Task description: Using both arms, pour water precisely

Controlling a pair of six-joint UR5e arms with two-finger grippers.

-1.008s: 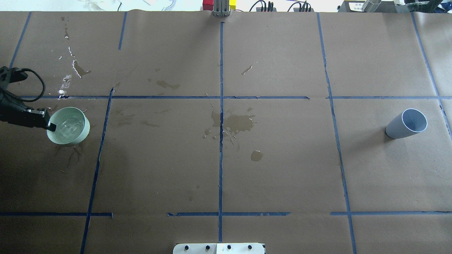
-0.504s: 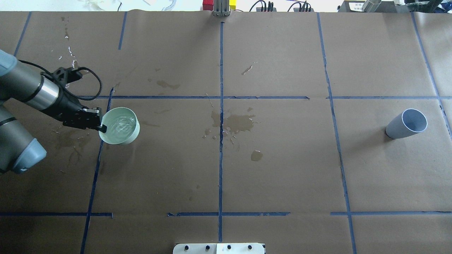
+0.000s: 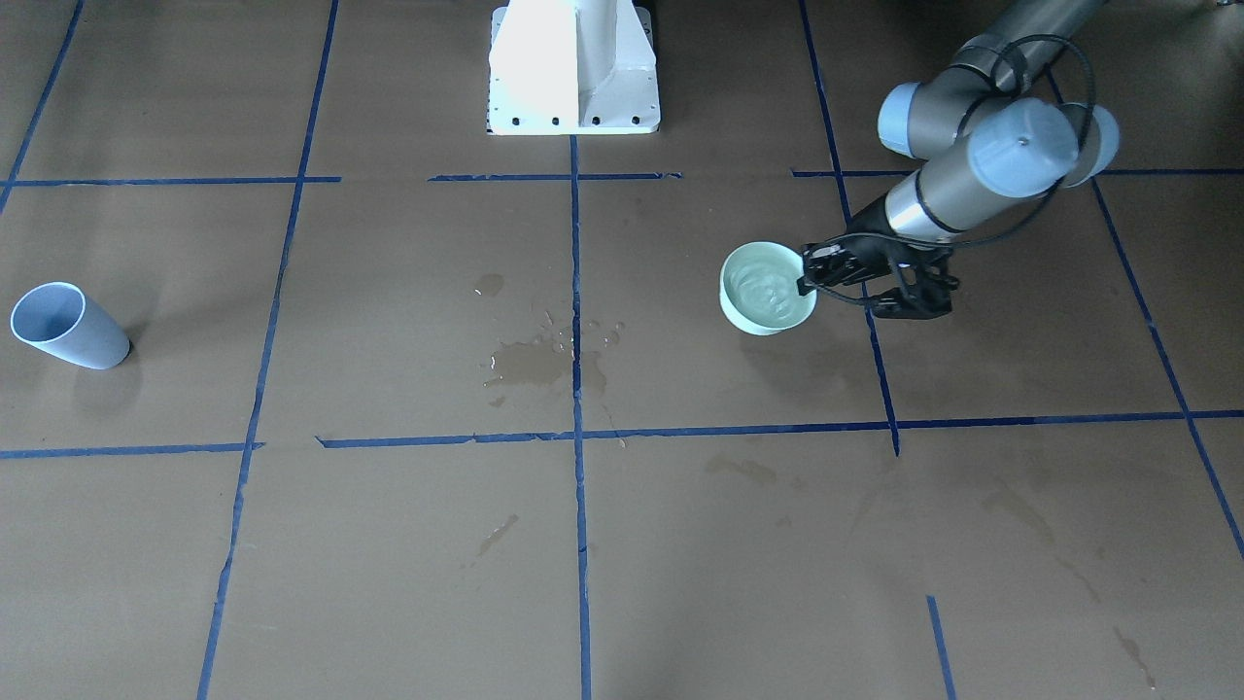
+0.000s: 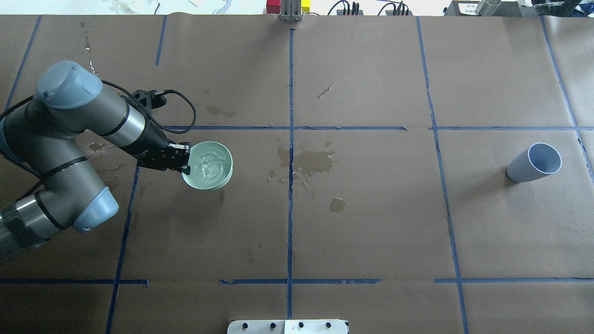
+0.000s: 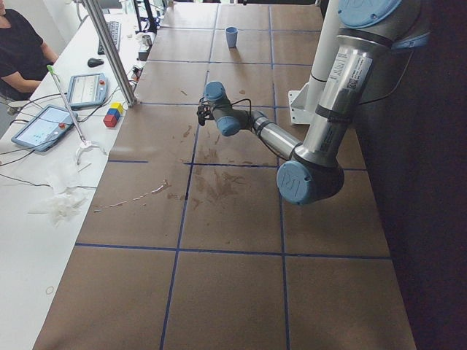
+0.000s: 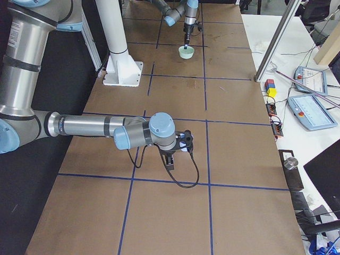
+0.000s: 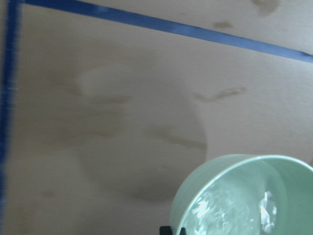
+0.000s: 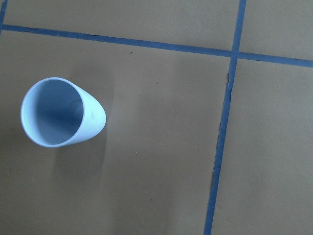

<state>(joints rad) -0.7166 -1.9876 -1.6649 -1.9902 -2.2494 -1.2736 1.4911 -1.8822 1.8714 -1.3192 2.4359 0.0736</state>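
my left hand (image 4: 184, 166) is clamped shut on the green bowl (image 4: 204, 185) rim, water (image 4: 209, 164) just past my fingertips; this one-sided grip could tilt, slopping it onto the bench (image 4: 371, 208); right hand (image 6: 183, 144) opening i cannot tell.

Looking steeply down on brown paper worktop (image 8: 156, 166). Pale blue cup (image 8: 62, 111) at left, standing on the paper, mouth facing the lens, strip of outer wall showing on its right side. Inside plain blue, darker toward lower right. Soft shadow on the paper below and right of it. One blue tape line (image 8: 146, 44) across the top, second tape line (image 8: 222, 132) running down at right, crossing the first near the upper right. Second line's edge ragged in two spots. Cup well apart from both lines.
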